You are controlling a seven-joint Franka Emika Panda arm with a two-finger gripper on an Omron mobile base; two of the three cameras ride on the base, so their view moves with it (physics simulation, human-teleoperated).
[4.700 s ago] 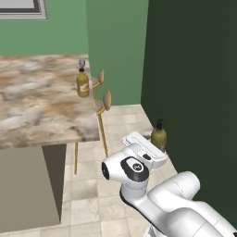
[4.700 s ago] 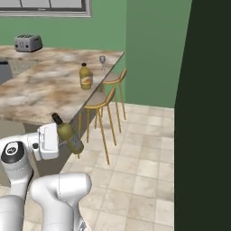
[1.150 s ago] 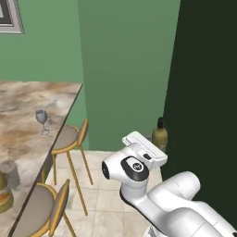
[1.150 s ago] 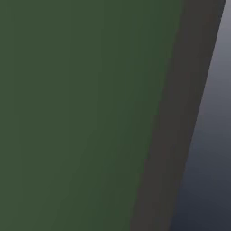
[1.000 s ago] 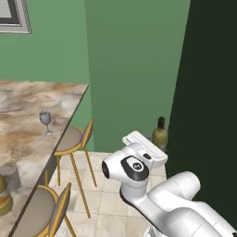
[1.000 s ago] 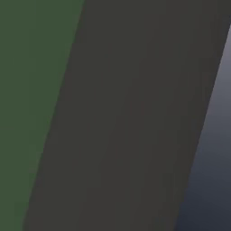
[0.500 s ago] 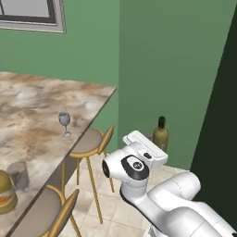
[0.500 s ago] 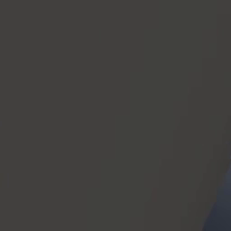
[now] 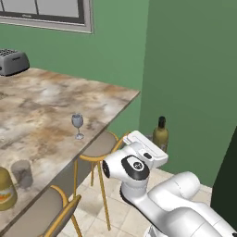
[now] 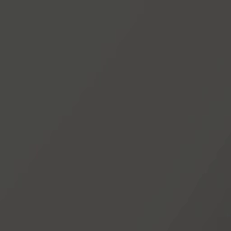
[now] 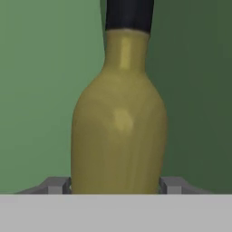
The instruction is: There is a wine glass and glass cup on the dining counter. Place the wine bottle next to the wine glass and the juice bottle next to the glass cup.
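Observation:
The olive-green wine bottle (image 9: pixel 160 134) stands upright in my gripper (image 9: pixel 156 147), held in the air to the right of the dining counter (image 9: pixel 41 111). In the hand view the wine bottle (image 11: pixel 118 131) sits between my fingertips (image 11: pixel 56 185), and the gripper (image 11: pixel 116 186) is shut on its body. The wine glass (image 9: pixel 77 125) stands near the counter's right edge. Nearer the front, the grey glass cup (image 9: pixel 21 173) stands beside the amber juice bottle (image 9: pixel 5 189).
Two wooden bar stools (image 9: pixel 98 149) (image 9: pixel 46 216) stand under the counter's edge. A toaster (image 9: pixel 11 61) sits at the far left of the counter. A green wall (image 9: pixel 185 69) rises close behind the bottle. The right base view is flat dark grey.
The whole picture has shifted as the base moved: the counter, glass and stools slid right and more counter came into view. The wine bottle stays gripped.

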